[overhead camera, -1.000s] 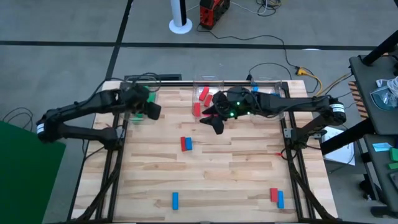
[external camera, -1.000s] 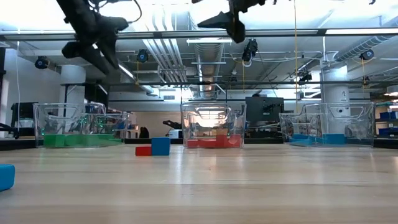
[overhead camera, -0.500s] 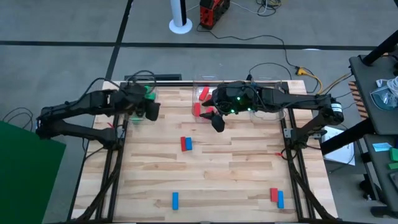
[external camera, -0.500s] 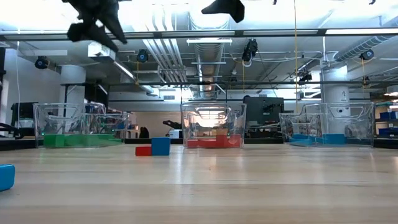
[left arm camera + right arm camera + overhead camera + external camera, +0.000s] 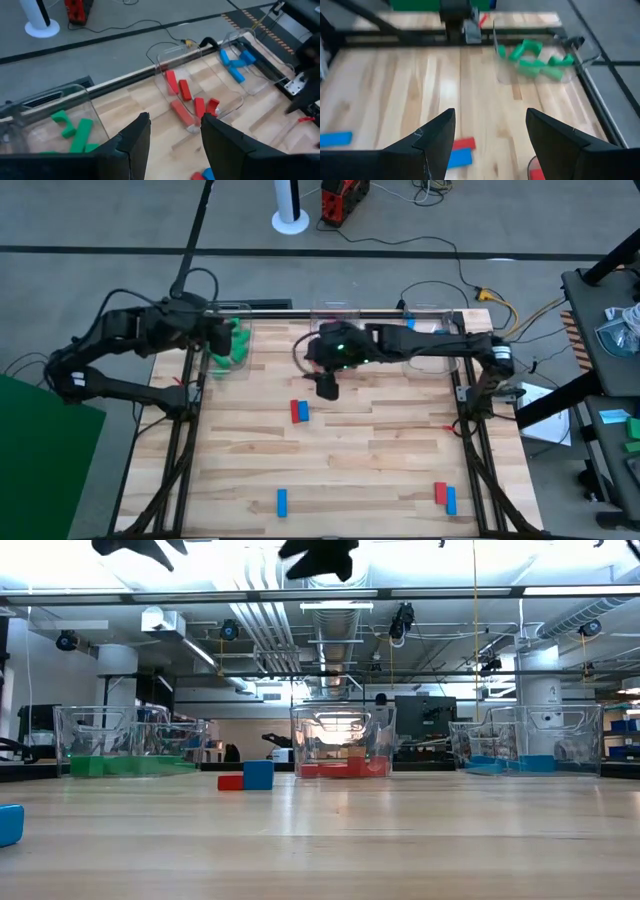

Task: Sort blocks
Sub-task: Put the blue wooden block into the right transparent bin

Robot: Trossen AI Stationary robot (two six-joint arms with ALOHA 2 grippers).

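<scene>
1. Your right gripper [image 5: 327, 385] is open and holds nothing. It has swung away from the middle bin [image 5: 330, 335] and now hangs high over the tabletop [image 5: 380, 450], near the red and blue pair [image 5: 299, 411]. A second ago it was right beside the bin with the red blocks [image 5: 186, 100], so I think a red block was just dropped in and this arm is going for the next one.
2. Your left gripper [image 5: 172, 145] is open and empty too. It has pulled back toward the left edge, by the green bin [image 5: 228, 340], and sits higher than before.
3. The three clear bins have not moved. Green blocks [image 5: 535, 62] lie in the left one, red in the middle one, and blue blocks [image 5: 235, 62] in the right bin [image 5: 250, 65].
4. The loose blocks lie just where they did. You still have five to sort: the red and blue pair in the middle, one blue block [image 5: 282, 502] near the front edge, and a red and blue pair [image 5: 445, 496] at the front right.
</scene>
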